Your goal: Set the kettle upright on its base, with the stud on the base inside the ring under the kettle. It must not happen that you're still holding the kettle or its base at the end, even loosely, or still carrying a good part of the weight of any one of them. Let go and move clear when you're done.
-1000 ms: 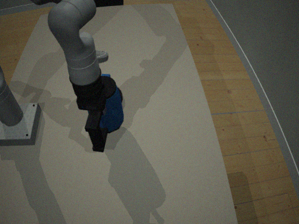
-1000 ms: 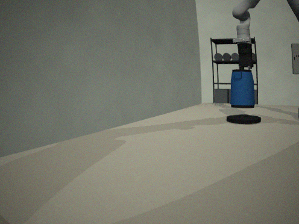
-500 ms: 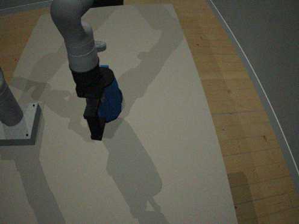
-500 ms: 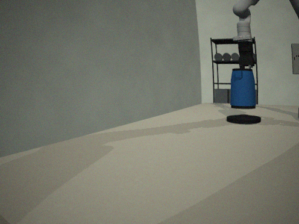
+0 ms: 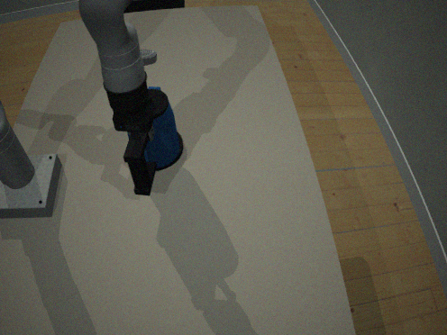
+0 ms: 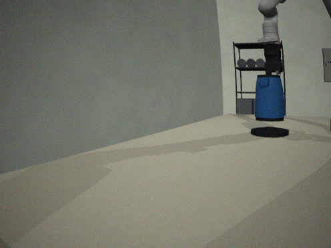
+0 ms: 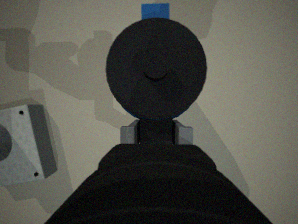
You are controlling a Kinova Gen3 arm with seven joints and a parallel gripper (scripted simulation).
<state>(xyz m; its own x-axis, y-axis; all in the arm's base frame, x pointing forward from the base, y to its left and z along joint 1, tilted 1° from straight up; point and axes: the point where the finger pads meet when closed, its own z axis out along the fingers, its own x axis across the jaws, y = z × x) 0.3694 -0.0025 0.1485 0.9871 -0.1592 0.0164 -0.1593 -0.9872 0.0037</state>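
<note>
One blue kettle [image 6: 269,97] hangs upright from the pincer [image 6: 273,68], which is clamped on something at the kettle's top, most likely its handle, with the fingers partly apart around it. From the side, the kettle's dark bottom rim sits clear above the flat black base [image 6: 269,132], with a visible gap between them, and the two look roughly lined up, though from this angle I cannot tell how well. Holding it from above and vertical makes sense to me: the ring underneath has to come down squarely over the stud, and a tilted kettle would catch on it.

Looking straight down from the wrist, the round dark lid [image 7: 156,68] fills the middle and hides the base entirely, so the stud and ring cannot be checked from there. A small blue spout [image 7: 155,11] pokes out past the lid's far edge.

The overhead view shows the kettle [image 5: 164,135] above the pale worktop [image 5: 252,203], near the arm's grey mounting plate [image 5: 42,180]. Whether the kettle holds anything is hidden by the lid. A shelf rack [image 6: 245,77] in the background carries a few grey cylinders [image 6: 250,63].
</note>
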